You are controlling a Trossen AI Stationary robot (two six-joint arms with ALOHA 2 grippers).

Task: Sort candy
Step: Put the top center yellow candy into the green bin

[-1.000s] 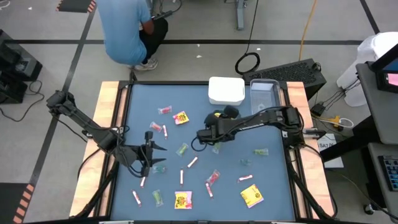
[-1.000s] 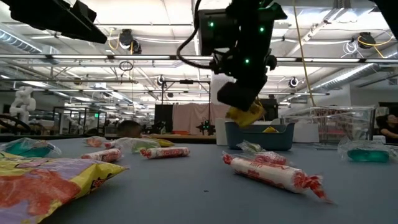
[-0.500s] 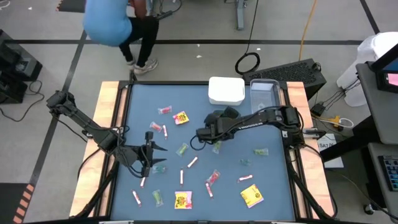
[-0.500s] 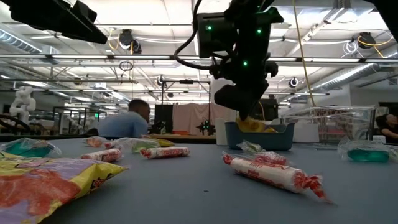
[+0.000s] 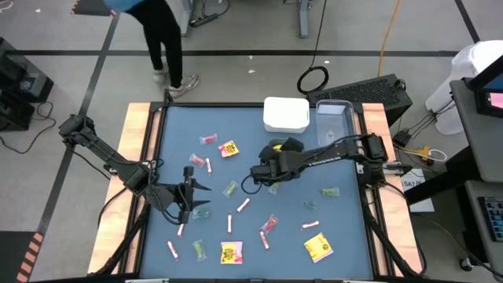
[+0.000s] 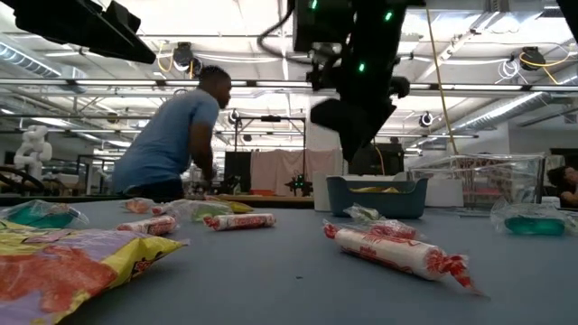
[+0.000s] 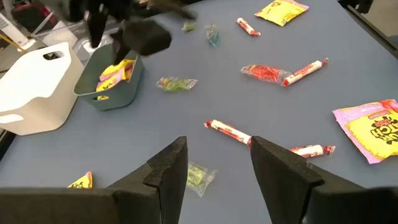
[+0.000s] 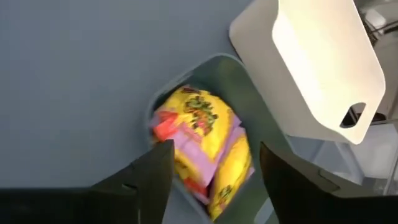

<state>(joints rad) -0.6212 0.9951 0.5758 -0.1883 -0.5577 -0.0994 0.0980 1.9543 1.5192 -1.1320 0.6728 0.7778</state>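
While right hand (image 8: 211, 165) gapes empty, crinkly yellow packets (image 8: 202, 146) fill rounded teal bin (image 8: 252, 93), left hand (image 7: 214, 165) apart

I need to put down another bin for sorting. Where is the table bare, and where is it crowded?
Bare: the strip along the left edge beside the left arm, the patch ahead of the white container towards the far-left corner, and the right-hand stretch between the clear container and the green candy. Crowded: the middle and near half, strewn with sweets like the yellow packet.
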